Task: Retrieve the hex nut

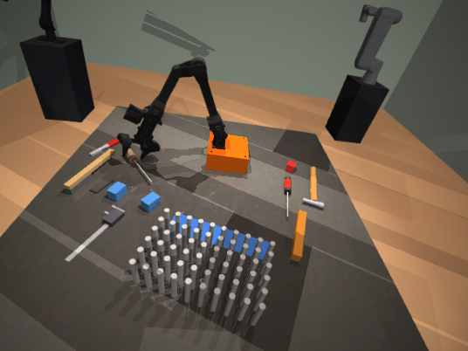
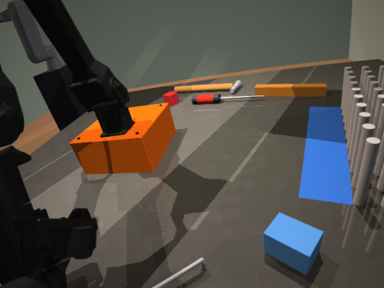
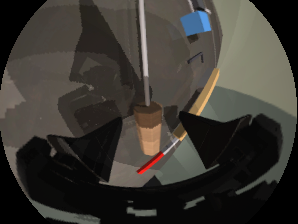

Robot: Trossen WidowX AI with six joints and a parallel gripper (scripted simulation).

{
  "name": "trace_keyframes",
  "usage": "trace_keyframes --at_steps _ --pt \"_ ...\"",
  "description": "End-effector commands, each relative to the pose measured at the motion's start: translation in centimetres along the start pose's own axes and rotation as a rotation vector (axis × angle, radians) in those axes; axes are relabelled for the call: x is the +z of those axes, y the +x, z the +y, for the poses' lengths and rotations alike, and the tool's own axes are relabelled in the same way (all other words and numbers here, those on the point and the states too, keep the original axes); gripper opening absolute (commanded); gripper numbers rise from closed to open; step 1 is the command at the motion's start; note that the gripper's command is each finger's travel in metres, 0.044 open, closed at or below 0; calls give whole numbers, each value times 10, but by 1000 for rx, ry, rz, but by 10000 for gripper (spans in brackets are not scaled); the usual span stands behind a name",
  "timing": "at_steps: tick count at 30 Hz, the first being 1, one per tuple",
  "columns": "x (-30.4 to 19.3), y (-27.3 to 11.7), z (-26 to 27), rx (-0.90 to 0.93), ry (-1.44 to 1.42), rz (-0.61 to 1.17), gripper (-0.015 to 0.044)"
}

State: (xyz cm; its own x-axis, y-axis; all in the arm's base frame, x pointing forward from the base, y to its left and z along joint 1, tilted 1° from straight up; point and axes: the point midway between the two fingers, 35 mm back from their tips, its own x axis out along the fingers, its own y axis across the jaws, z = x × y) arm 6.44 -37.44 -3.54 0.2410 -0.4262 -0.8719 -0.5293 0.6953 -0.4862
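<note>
Wooden handle (image 1: 131, 155) (image 3: 148, 135) of the hook tool (image 1: 143, 171) (image 2: 179, 273) (image 3: 144, 50) is seen between the spread, released fingers of the gripper (image 1: 137, 147) (image 2: 68, 233) (image 3: 150, 116); nothing is grasped. The hex nut cannot be made out; by the task it lies among the metal spacers (image 1: 188, 290) (image 2: 366, 172), behind the blue strip (image 1: 214, 236) (image 2: 322, 161). The tool is judged light and rigid, its thin shaft likely to roll or twist if pinched; the thicker handle is the better place for a hold, with the bent tip (image 2: 203, 265) left free for dragging. The nut should be small, hard and apt to slide. The arm (image 1: 168, 93) (image 2: 61, 39) is arched up from its orange base (image 1: 227, 165) (image 2: 118, 157) and lowered over the handle, well apart from the spacers. Whether the handle is touched cannot be told.
</note>
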Motion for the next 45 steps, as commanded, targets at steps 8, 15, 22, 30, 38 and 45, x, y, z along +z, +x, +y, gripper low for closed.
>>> trace_keyframes --at_steps 8,15,22,30,38,45 --pt "-4 -58 -32 -11 -1 -2 440" --pt "-4 -58 -32 -11 -1 -2 440" --pt "-4 -58 -32 -11 -1 -2 440" --pt "-4 -58 -32 -8 16 -4 440" --pt "-16 -52 -35 116 799 -80 440" --pt "-28 -49 -37 286 1555 -75 440"
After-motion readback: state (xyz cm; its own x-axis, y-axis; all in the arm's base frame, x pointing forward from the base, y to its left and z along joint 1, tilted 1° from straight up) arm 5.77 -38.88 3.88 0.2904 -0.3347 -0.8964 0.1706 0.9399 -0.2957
